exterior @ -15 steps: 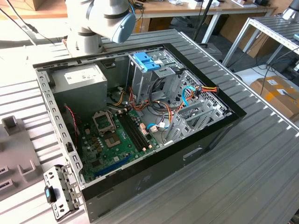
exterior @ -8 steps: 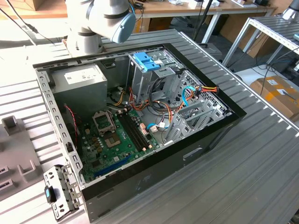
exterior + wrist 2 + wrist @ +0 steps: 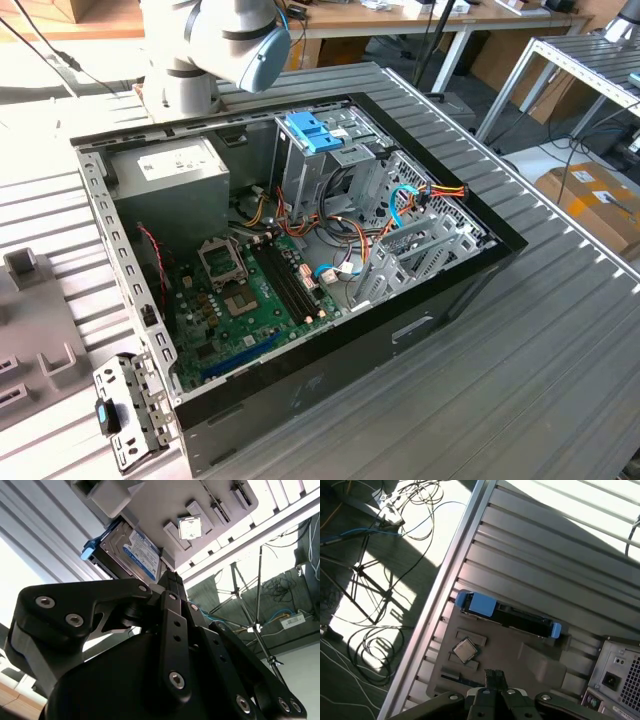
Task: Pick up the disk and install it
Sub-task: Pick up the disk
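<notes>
The disk [image 3: 134, 551] is a flat silver drive with a blue-banded white label. It rests in a blue plastic carrier [image 3: 91, 547] on a grey fixture plate [image 3: 160, 505]. In the first wrist view the disk [image 3: 520, 621] shows edge-on and dark between the carrier's blue ends [image 3: 481, 603]. My gripper [image 3: 495, 676] hovers above the plate, a short way from the disk and not touching it. Its fingertips [image 3: 169, 577] are pressed together with nothing between them. The open computer case [image 3: 480, 235] lies on the table, with a blue-topped drive cage [image 3: 312, 132] at its far side.
A square processor chip [image 3: 465, 650] sits in a recess of the plate near the gripper. A grey power supply [image 3: 170, 180] and the green motherboard [image 3: 250, 290] fill the case. The arm's base [image 3: 215, 40] stands behind it. Beyond the table edge lie cables and tripod legs [image 3: 375, 595].
</notes>
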You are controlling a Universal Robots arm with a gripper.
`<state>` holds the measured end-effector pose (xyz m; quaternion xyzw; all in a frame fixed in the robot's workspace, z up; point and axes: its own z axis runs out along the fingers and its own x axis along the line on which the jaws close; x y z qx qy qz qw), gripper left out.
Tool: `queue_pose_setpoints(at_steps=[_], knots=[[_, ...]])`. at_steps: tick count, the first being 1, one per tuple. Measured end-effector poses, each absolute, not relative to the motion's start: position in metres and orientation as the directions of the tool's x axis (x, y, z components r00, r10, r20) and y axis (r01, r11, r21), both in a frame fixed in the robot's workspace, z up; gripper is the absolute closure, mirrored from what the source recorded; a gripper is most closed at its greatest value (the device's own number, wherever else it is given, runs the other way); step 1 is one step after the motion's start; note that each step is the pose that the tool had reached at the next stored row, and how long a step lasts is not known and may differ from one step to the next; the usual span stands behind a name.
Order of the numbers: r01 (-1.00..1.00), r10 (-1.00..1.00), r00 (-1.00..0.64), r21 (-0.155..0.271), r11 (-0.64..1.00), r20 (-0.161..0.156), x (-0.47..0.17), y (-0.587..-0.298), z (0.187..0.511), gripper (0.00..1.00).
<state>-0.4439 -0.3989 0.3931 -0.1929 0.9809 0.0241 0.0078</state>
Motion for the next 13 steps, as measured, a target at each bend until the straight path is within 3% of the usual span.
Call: queue_pose_setpoints(at_steps=[13], knots=[[-0.431, -0.43, -0.903, 0.044, 0.901, -0.025, -0.4439, -0.399, 0.3931, 0.89]])
